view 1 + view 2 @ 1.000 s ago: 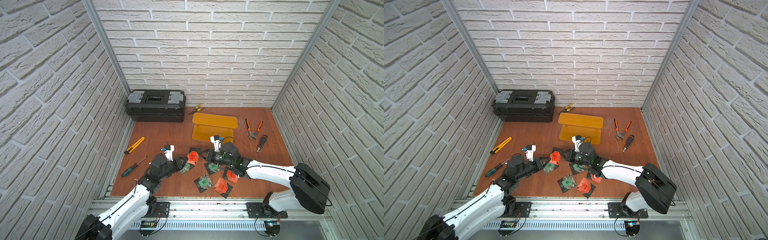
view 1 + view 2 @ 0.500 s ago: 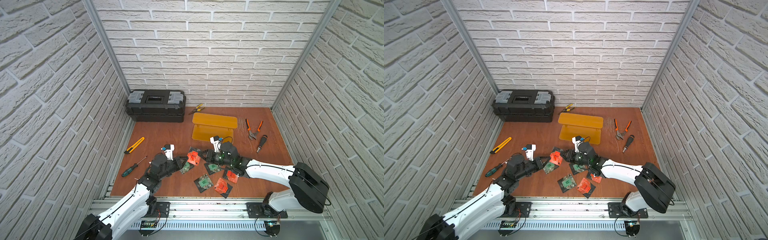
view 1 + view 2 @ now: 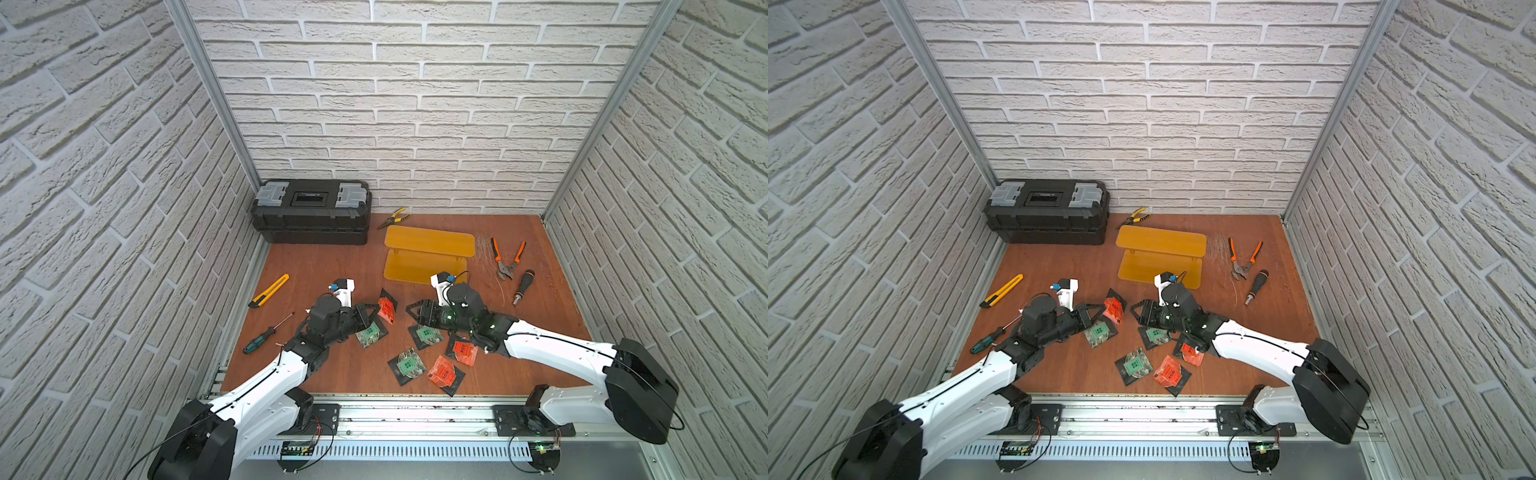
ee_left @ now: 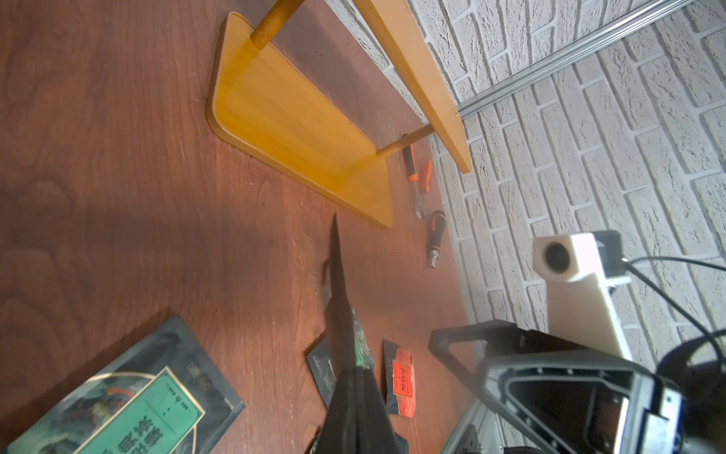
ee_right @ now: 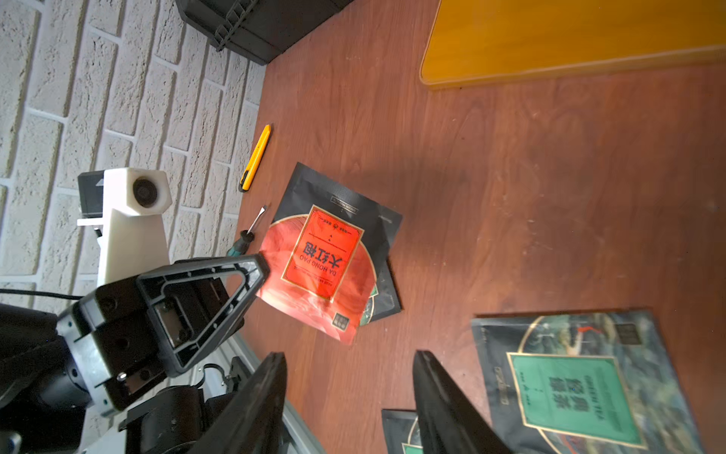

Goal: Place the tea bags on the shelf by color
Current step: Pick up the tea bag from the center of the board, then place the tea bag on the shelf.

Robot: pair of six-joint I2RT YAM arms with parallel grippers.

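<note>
Top views both: left pincer (image 3: 377,311) clamps red tea bag (image 3: 387,308) by its edge, shelf (image 3: 428,245) at 1 o'clock, tiers bare. Right wrist: right pincer (image 5: 349,365) parted, empty. Left wrist: red tea bag edge-on; I'd level it before release.

A reddish wooden table (image 3: 324,266) held a black toolbox (image 3: 311,212), a yellow-orange shelf (image 3: 428,245), two pliers (image 3: 507,259), two screwdrivers (image 3: 266,334), a yellow utility knife (image 3: 270,290) and, seemingly, five flat tea bags (image 3: 409,365).

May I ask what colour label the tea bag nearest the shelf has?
Red-orange, on that tea bag; clearest in the right wrist view.
</note>
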